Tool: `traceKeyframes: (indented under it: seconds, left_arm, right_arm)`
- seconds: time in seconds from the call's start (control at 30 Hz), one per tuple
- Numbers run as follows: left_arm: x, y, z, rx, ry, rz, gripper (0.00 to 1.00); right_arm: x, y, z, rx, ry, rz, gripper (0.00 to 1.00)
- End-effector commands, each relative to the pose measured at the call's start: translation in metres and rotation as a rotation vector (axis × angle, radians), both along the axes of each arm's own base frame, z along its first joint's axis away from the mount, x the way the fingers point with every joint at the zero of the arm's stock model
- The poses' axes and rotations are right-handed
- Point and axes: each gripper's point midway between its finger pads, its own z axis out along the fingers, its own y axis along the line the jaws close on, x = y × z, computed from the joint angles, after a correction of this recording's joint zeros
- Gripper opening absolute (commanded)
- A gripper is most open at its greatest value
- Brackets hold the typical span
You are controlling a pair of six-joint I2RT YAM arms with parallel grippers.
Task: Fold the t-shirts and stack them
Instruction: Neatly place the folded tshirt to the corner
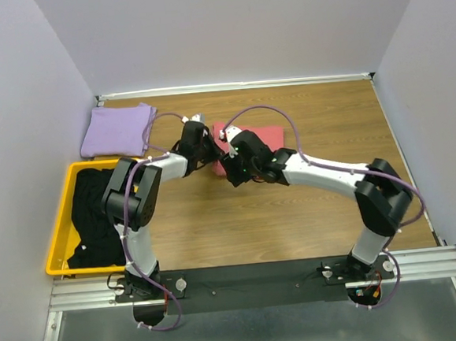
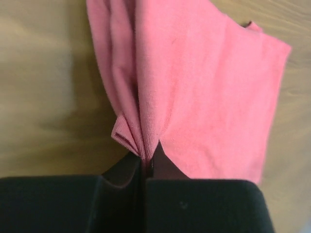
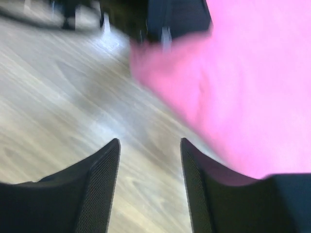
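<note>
Lavender shirt (image 1: 118, 130) folded at desk's (image 1: 294, 213) far-left corner; pink shirt (image 2: 204, 87) looks part-folded near far edge, left jaws pinching its bunched edge, right jaws open, empty beside it; black shirts (image 1: 93, 213) wait in yellow bin (image 1: 57, 231).

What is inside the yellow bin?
Black t-shirts lie heaped in the yellow bin; how many cannot be told. They cover its floor, and the left arm hides its right side.
</note>
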Motion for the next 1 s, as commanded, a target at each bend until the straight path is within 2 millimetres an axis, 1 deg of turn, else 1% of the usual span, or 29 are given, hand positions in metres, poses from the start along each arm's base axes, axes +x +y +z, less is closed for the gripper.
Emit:
traceKeyframes:
  seconds: [0.0,0.03,0.07,0.1,0.13,0.17,0.2,0.23,0.27,0.3,0.33,0.37,0.4,0.43,0.47,0.5,0.53,0.57,0.6,0.67,0.7,0.73,0.77,0.8,0.87,0.9,0.93,0.97]
  left_arm:
    - [0.034,0.068,0.011,0.38,-0.096,0.035,0.0]
    - [0.051,0.078,0.026,0.429,-0.126,0.052,0.0]
    - [0.057,0.087,0.031,0.485,-0.131,0.06,0.0]
    - [0.057,0.101,0.029,0.582,-0.114,0.032,0.0]
    - [0.072,0.115,0.041,0.655,-0.134,0.074,0.0]
    - [0.074,0.132,0.041,0.734,-0.12,0.054,0.0]
    - [0.086,0.143,0.053,0.785,-0.14,0.089,0.0]
    - [0.091,0.158,0.051,0.825,-0.126,0.106,0.0]
    - [0.095,0.162,0.053,0.86,-0.131,0.105,0.0]
    - [0.104,0.177,0.064,0.911,-0.141,0.126,0.0]
    - [0.11,0.185,0.061,0.941,-0.132,0.129,0.0]
    - [0.113,0.191,0.064,0.968,-0.126,0.132,0.0]
    - [0.123,0.202,0.076,1.008,-0.143,0.155,0.0]
    - [0.127,0.206,0.073,1.045,-0.129,0.14,0.0]
    - [0.132,0.21,0.077,1.068,-0.137,0.145,0.0]
    - [0.14,0.216,0.089,1.094,-0.15,0.156,0.0]
    - [0.144,0.218,0.093,1.115,-0.155,0.15,0.0]
    - [0.148,0.222,0.091,1.161,-0.151,0.115,0.0]
    - [0.15,0.227,0.093,1.188,-0.148,0.11,0.0]
    - [0.159,0.236,0.103,1.219,-0.157,0.112,0.0]
    - [0.16,0.24,0.106,1.242,-0.152,0.094,0.0]
    - [0.165,0.246,0.113,1.253,-0.159,0.102,0.0]
    - [0.166,0.249,0.115,1.268,-0.156,0.096,0.0]
    - [0.168,0.253,0.118,1.29,-0.158,0.078,0.0]
    - [0.174,0.261,0.129,1.307,-0.169,0.086,0.0]
    - [0.173,0.264,0.13,1.327,-0.158,0.069,0.0]
    - [0.176,0.267,0.142,1.33,-0.172,0.08,0.0]
    - [0.176,0.271,0.147,1.339,-0.164,0.073,0.0]
  right_arm:
    - [-0.013,-0.024,0.024,0.008,-0.045,-0.033,0.67]
    - [-0.022,-0.035,0.013,-0.014,-0.027,-0.038,0.73]
    - [-0.025,-0.039,0.013,-0.01,-0.023,-0.047,0.75]
    - [-0.03,-0.045,0.019,-0.002,-0.029,-0.051,0.78]
    - [-0.036,-0.051,0.014,-0.011,-0.017,-0.056,0.82]
    - [-0.04,-0.057,0.012,-0.018,-0.006,-0.065,0.85]
    - [-0.043,-0.06,0.017,-0.008,-0.009,-0.068,0.9]
    - [-0.047,-0.065,0.013,-0.021,0.001,-0.072,0.92]
    - [-0.05,-0.067,0.012,-0.018,0.01,-0.074,0.95]
    - [-0.054,-0.072,0.012,-0.032,0.015,-0.076,1.0]
    - [-0.056,-0.074,0.011,-0.038,0.022,-0.077,1.0]
    - [-0.058,-0.076,0.009,-0.05,0.028,-0.071,1.0]
    - [-0.06,-0.08,0.007,-0.067,0.038,-0.07,1.0]
    - [-0.06,-0.083,0.005,-0.087,0.041,-0.071,1.0]
    - [-0.06,-0.085,0.003,-0.102,0.044,-0.072,1.0]
    - [-0.059,-0.088,0.004,-0.129,0.042,-0.079,1.0]
    - [-0.058,-0.09,0.004,-0.146,0.043,-0.083,1.0]
    - [-0.058,-0.092,0.0,-0.168,0.052,-0.084,1.0]
    - [-0.055,-0.092,0.003,-0.185,0.049,-0.081,1.0]
    - [-0.053,-0.09,0.003,-0.206,0.055,-0.067,1.0]
    - [-0.054,-0.091,-0.003,-0.238,0.069,-0.05,1.0]
    - [-0.049,-0.087,0.002,-0.237,0.061,-0.045,1.0]
    - [-0.048,-0.086,0.001,-0.251,0.061,-0.035,1.0]
    - [-0.047,-0.087,-0.005,-0.278,0.073,-0.032,1.0]
    - [-0.042,-0.083,-0.004,-0.288,0.072,-0.025,1.0]
    - [-0.042,-0.081,-0.005,-0.292,0.076,-0.019,1.0]
    - [-0.041,-0.08,-0.012,-0.31,0.09,-0.014,1.0]
    - [-0.037,-0.076,-0.012,-0.312,0.093,-0.007,1.0]
